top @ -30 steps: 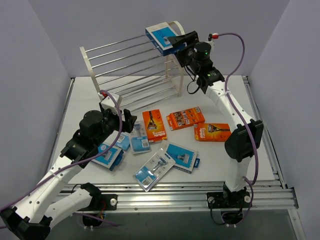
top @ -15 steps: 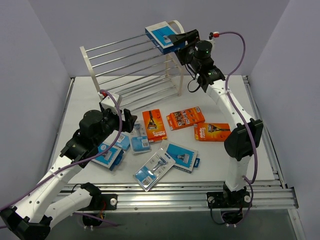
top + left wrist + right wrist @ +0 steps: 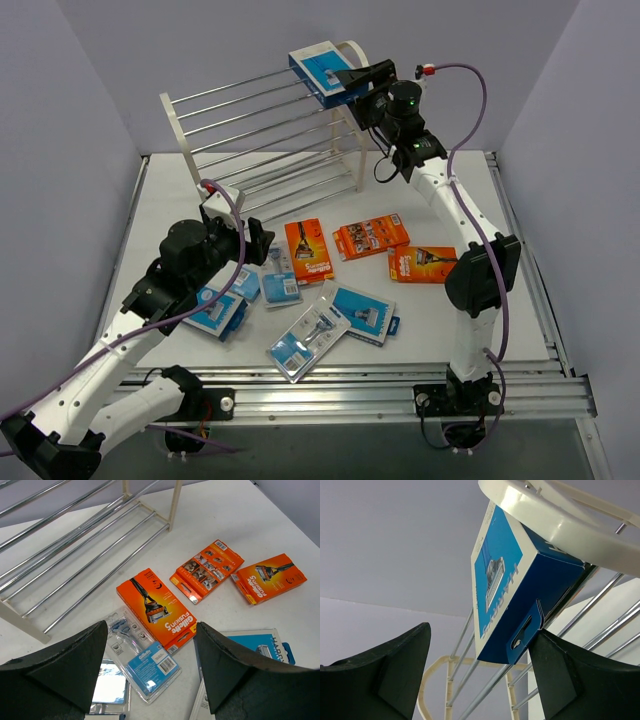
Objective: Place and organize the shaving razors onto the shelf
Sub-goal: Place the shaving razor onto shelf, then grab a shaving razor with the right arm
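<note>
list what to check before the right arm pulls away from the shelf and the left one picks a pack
1. The blue box lies on the top rods of the shelf: ok.
2. The right gripper is open around the box: ok.
3. The box sits steadily without support: cannot tell.
4. The left gripper is open and empty: ok.
5. The orange pack ahead of it lies flat, face up: ok.
6. That pack is free of the clear blister pack: not ok.
</note>
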Robot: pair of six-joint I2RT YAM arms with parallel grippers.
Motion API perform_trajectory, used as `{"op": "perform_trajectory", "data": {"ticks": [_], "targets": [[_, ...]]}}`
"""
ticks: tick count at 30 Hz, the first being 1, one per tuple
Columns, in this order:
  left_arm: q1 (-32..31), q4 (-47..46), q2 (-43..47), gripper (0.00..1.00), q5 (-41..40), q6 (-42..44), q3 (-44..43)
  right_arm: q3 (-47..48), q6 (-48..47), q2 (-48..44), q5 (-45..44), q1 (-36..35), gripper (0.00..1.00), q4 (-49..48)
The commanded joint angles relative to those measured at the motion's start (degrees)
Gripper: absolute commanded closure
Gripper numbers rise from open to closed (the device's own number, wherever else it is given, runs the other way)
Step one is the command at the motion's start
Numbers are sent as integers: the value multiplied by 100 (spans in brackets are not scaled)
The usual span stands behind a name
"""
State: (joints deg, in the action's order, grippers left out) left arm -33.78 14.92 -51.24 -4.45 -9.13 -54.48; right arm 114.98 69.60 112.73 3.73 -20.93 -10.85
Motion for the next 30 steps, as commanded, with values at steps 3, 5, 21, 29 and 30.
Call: {"op": "perform_trajectory", "data": {"ticks": [3,5,21,29,30], "targets": [[-23,-15,-8,20,32,60,-265,341,53,74,128,71,27,-277],[-23,-15,-8,20,32,60,-274,376,71,100,137,80,27,-260],[-23,-6,-26,20,5,77,-265,34,-26,-277,190,133,25,-224],[-23,11,-9,20,-65,104,-265,-862,-122,-971,181,238,24,-303],[-23,20,-8,20,-82,113,-274,-959,-149,-1137,181,256,23,-373]]}}
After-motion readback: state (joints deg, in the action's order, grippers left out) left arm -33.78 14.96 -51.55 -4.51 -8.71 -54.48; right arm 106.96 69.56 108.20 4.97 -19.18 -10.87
